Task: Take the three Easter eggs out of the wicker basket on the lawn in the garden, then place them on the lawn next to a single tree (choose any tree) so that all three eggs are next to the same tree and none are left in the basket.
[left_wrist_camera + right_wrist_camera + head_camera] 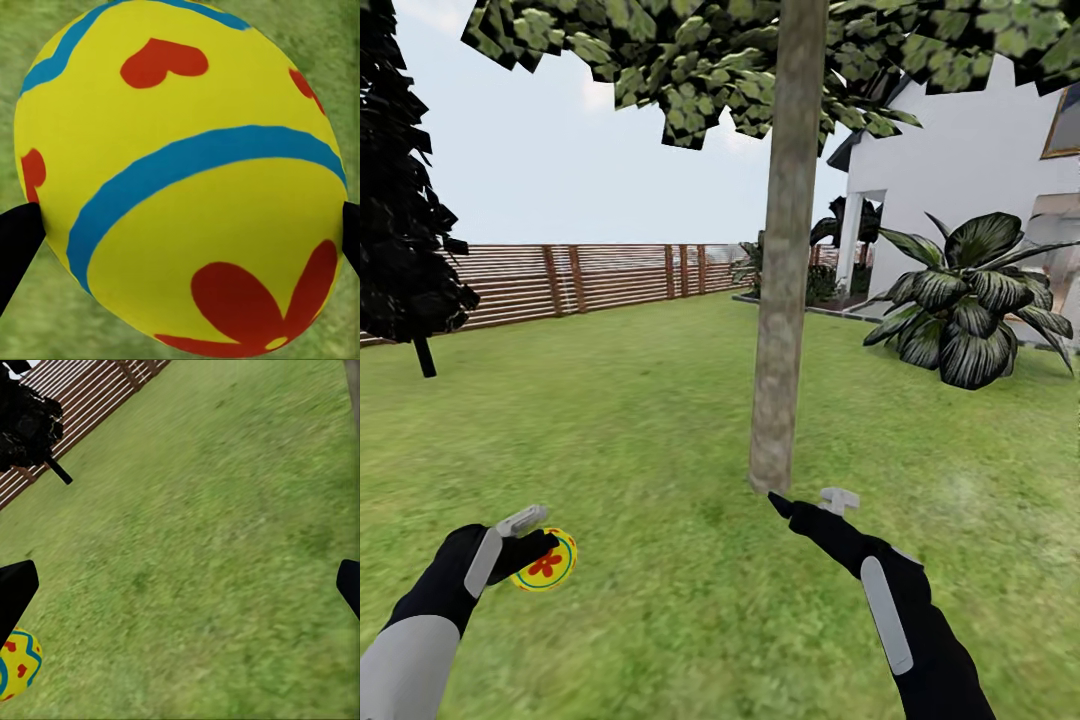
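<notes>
A yellow Easter egg [550,568] with a red flower and blue bands is held low over the lawn [660,420], with my left gripper [538,545] shut on it. In the left wrist view the egg [180,150] sits between the two black fingertips [16,232]. The tree [785,300] has a straight grey-brown trunk, and its foot is just beyond my right gripper [808,502]. That gripper [180,585] is open over grass, holding nothing. An egg [15,664] shows at the edge of the right wrist view; whether it is the held one I cannot tell. The wicker basket is out of view.
A brown slat fence [560,280] runs along the back of the garden. A dark narrow tree [400,200] stands at the far left. A broad-leaved shrub [970,300] and the white house [970,150] are at the right. Open grass surrounds the trunk.
</notes>
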Robot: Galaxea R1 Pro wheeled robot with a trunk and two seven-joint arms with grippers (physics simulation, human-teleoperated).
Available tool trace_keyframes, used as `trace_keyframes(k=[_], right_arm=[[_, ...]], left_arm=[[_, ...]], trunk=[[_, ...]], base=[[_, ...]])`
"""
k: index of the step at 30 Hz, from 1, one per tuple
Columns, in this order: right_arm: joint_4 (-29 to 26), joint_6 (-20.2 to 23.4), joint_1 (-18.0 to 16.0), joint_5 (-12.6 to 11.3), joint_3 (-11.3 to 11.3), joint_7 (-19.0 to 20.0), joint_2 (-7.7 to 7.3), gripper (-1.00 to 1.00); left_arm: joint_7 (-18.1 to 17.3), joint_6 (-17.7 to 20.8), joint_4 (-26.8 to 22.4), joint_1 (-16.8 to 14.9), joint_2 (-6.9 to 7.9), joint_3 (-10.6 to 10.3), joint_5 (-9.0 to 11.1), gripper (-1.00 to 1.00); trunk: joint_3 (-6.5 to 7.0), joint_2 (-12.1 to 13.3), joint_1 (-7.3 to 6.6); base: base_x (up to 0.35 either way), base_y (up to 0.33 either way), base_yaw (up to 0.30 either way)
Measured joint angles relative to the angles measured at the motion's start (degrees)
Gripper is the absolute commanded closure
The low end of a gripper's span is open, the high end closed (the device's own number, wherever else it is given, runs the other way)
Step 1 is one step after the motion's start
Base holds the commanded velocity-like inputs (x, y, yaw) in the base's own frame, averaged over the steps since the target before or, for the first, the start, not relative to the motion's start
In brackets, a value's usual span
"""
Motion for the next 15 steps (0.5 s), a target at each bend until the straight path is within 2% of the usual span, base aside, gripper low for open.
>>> trace_keyframes(k=[15], right_arm=[[0.03, 0.01, 0.02, 0.00, 0.02, -0.06, 0.05, -1.00]], left_arm=[[0.00, 0.00, 0.00, 0.00, 0.02, 0.00, 0.00, 1.00]], trunk=[[0.05, 0.00, 0.00]], base=[[0.257, 0.000, -0.014]])
